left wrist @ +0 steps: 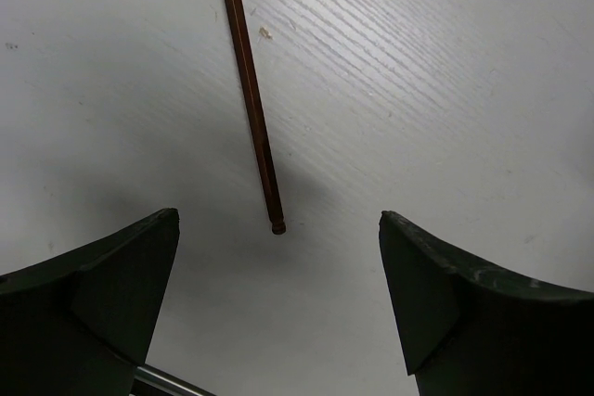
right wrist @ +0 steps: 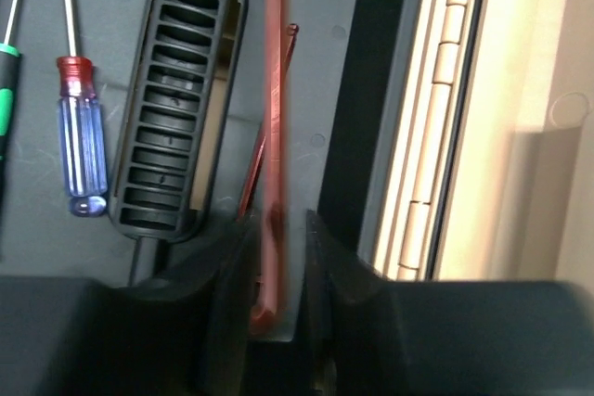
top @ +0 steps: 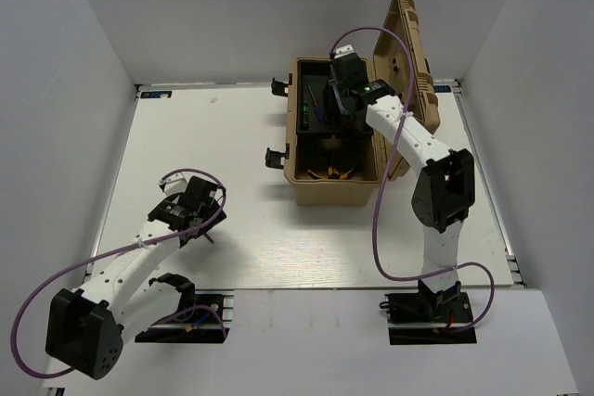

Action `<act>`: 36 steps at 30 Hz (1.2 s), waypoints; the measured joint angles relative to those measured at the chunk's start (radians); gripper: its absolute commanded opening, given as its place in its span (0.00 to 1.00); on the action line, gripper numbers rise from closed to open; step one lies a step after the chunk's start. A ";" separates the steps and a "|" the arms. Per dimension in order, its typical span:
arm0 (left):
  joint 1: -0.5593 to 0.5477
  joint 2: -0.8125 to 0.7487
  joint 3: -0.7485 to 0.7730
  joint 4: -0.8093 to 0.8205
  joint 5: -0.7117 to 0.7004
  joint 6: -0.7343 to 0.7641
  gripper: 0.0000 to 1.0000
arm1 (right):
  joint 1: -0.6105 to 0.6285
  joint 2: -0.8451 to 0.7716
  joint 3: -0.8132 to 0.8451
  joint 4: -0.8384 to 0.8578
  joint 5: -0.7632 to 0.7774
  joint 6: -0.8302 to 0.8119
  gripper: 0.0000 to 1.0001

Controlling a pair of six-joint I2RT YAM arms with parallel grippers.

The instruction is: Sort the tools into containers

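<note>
- Well along, by my reading: the tan toolbox point(top: 334, 194) stands open on the table point(top: 213, 136) with most of the tools inside it
- Its far compartment holds the blue-red screwdriver point(right wrist: 79, 136), the black-green stick tool point(right wrist: 7, 71) and a resting hex key point(right wrist: 253, 169), all beside a black slatted handle point(right wrist: 176, 99)
- Its near compartment shows yellow pliers point(top: 332, 172); whether one pair or two, the top view is too small to tell
- The right gripper point(right wrist: 277, 220) hangs inside the box, its jaws opening on a hex key point(right wrist: 273, 90) that is just being let go
- The left gripper point(left wrist: 278, 229) hovers over the table, spread wide and empty; a loose hex key point(left wrist: 251, 90) lies ahead of its fingers, the tip between them; it seems the last tool left outside
</note>
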 measured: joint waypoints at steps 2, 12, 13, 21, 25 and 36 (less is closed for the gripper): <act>0.003 0.018 -0.006 0.001 0.009 -0.009 0.99 | -0.007 0.001 0.000 -0.001 -0.014 0.015 0.39; 0.010 0.036 -0.020 0.001 0.026 -0.032 0.80 | -0.024 -0.091 -0.120 0.015 -0.201 0.077 0.12; 0.010 0.036 -0.023 0.001 0.028 -0.034 0.78 | -0.023 -0.124 -0.158 0.025 -0.245 0.075 0.00; 0.018 0.060 -0.051 0.006 0.042 -0.046 0.68 | -0.019 -0.376 -0.338 0.092 -0.639 0.072 0.00; 0.030 0.113 -0.056 0.027 0.047 -0.048 0.63 | -0.018 -0.445 -0.396 0.129 -0.727 0.067 0.00; 0.088 0.280 -0.033 0.105 0.043 -0.053 0.62 | -0.006 -0.581 -0.601 0.153 -0.804 0.036 0.00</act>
